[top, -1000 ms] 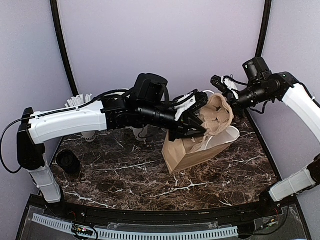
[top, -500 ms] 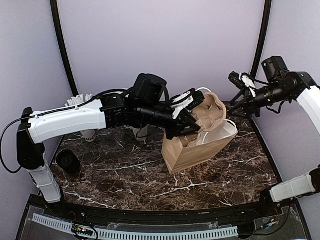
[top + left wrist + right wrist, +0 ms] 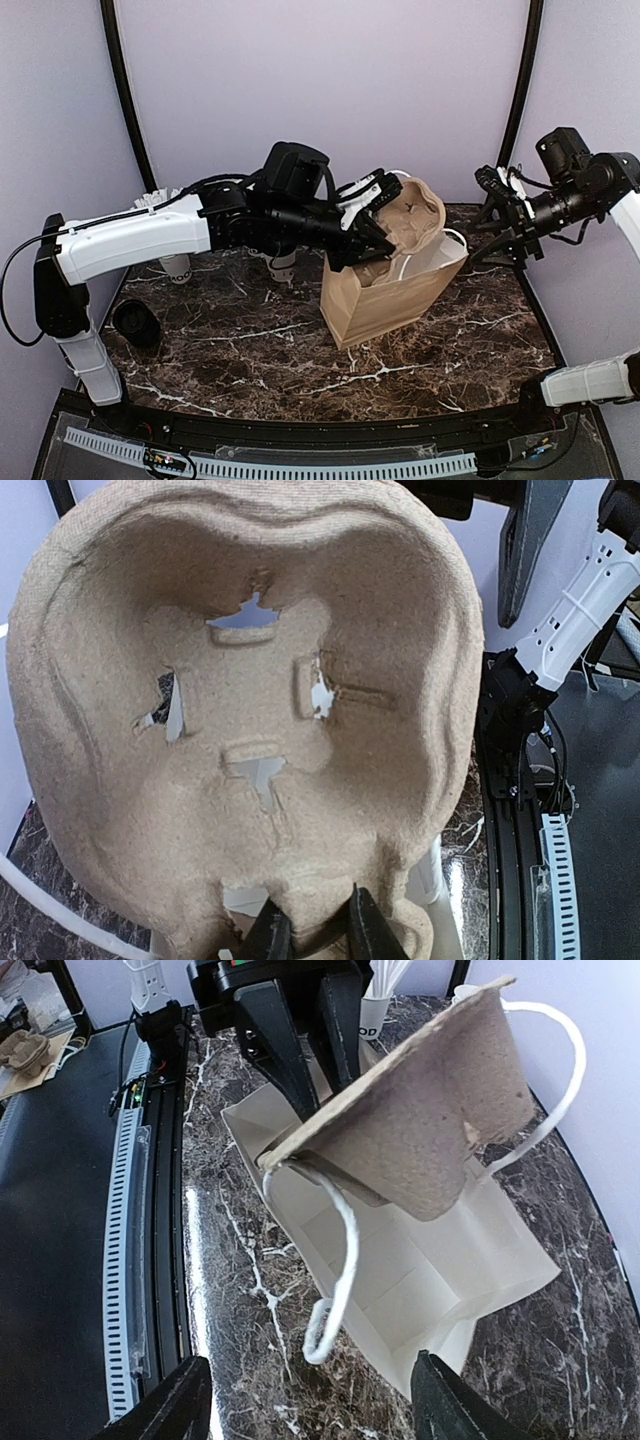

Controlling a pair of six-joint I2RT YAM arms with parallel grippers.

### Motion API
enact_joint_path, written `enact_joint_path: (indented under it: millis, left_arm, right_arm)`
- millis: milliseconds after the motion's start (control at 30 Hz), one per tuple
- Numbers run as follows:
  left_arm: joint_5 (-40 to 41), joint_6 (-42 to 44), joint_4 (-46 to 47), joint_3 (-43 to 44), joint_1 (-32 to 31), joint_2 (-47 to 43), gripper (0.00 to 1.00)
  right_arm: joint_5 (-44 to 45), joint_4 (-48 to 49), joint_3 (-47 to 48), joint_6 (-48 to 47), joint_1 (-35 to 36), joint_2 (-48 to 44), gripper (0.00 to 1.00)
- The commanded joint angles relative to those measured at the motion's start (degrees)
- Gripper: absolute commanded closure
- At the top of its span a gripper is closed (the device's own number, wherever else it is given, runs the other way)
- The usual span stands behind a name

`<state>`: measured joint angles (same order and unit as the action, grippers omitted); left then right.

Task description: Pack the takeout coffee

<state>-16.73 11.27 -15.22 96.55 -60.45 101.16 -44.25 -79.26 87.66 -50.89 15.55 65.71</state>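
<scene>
1. Fingers point(image 3: 268, 935) of the left hand point(image 3: 315, 938) are pinched nearly shut on the lower rim of a moulded pulp cup carrier point(image 3: 415, 215). The carrier fills over half the left wrist view.
2. That carrier hangs tilted over the open mouth of the brown paper bag point(image 3: 380, 300). Its lower end is down at the bag's rim and its upper end is raised toward the back wall.
3. The bag stands on the marble bench point(image 3: 250, 370), right of centre, leaning slightly. Its pale inside shows in the right wrist view, and its white cord handles point(image 3: 335, 1250) loop out to either side of the carrier.
4. The right hand point(image 3: 502, 220) is off to the right of the bag, clear of it, with its fingers spread wide and nothing between them.
5. Takeout coffee – I cannot tell where the capped cups are, since no view shows one plainly.
6. At the back left, half hidden behind the left arm, are a white cup of sticks point(image 3: 160, 200) and another white cup point(image 3: 283, 268). Whether this second cup has a lid I cannot tell.
7. A dark round object point(image 3: 135, 322) sits on the bench at the far left, near the left arm's base – too dim to identify.
</scene>
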Motion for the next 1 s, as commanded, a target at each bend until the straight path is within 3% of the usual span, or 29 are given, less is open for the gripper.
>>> enact_joint_path:
  millis: [0,133,200,267,333,633,967]
  left_arm:
    - [-0.7,-1.3,-0.7,2.7,0.4,-1.2,0.80]
    - [-0.7,-1.7,-0.9,3.6,0.4,-0.6,0.80]
    - [-0.6,-2.0,-1.3,4.1,0.4,-0.2,0.80]
    - [-0.4,-2.4,-2.1,4.7,0.5,0.1,0.80]
    - [-0.4,-3.2,-2.9,5.2,0.6,0.2,0.80]
    - [-1.7,-8.1,-4.3,4.7,2.7,0.5,0.80]
    - [-9.7,-4.5,-17.7,14.8,3.0,7.3,0.80]
  right_arm:
    - [-2.4,6.2,-3.0,4.4,2.8,0.7,0.33]
    - [-1.7,14.3,-5.4,10.1,7.7,0.8,0.44]
    - [-0.5,18.7,-6.5,13.2,9.5,0.6,0.61]
    - [-0.3,20.2,-6.9,13.1,10.7,0.3,0.86]
    - [-0.3,19.2,-6.9,10.3,11.7,0.2,0.97]
    - [0.3,7.3,-7.8,-4.6,14.8,-0.5,0.97]
    - [3.2,7.8,-7.0,-4.5,17.6,0.0,0.94]
